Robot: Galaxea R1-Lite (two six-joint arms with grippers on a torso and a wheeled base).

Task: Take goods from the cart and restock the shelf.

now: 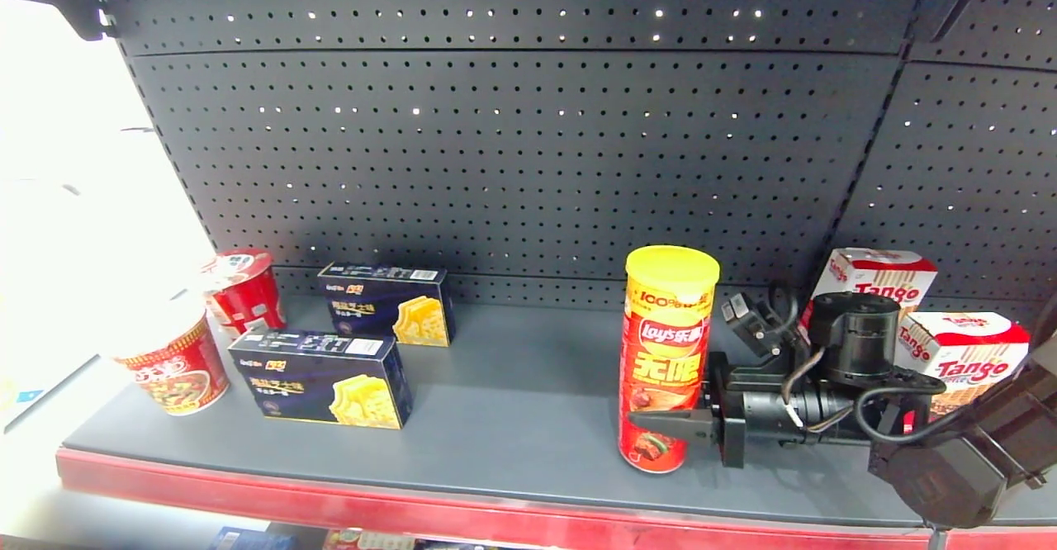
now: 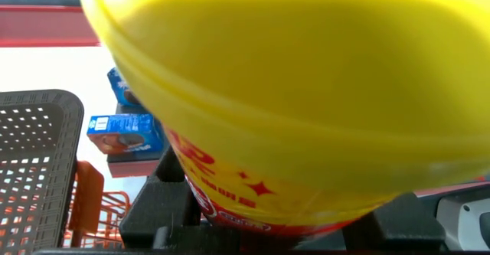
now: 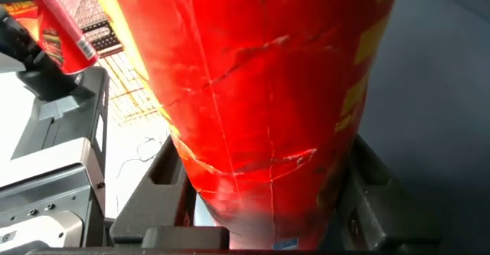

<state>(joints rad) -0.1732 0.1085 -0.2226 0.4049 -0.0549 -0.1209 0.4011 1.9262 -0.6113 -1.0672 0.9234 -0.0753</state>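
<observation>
Now right gripper [image 1: 654,422] pinches the upright can [image 1: 669,343] on the shelf [image 1: 512,418]; left gripper [image 2: 283,223] clamps a second can [image 2: 306,94].

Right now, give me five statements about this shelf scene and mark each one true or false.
1. The chips can stands upright on the shelf. True.
2. The right gripper grips that can at its lid. False: it holds it near the base.
3. Two dark blue boxes lie left of the can. True.
4. The wafer boxes stand beside the cup noodles. False: they are at opposite ends.
5. The left gripper is empty. False: it holds a second chips can.
</observation>
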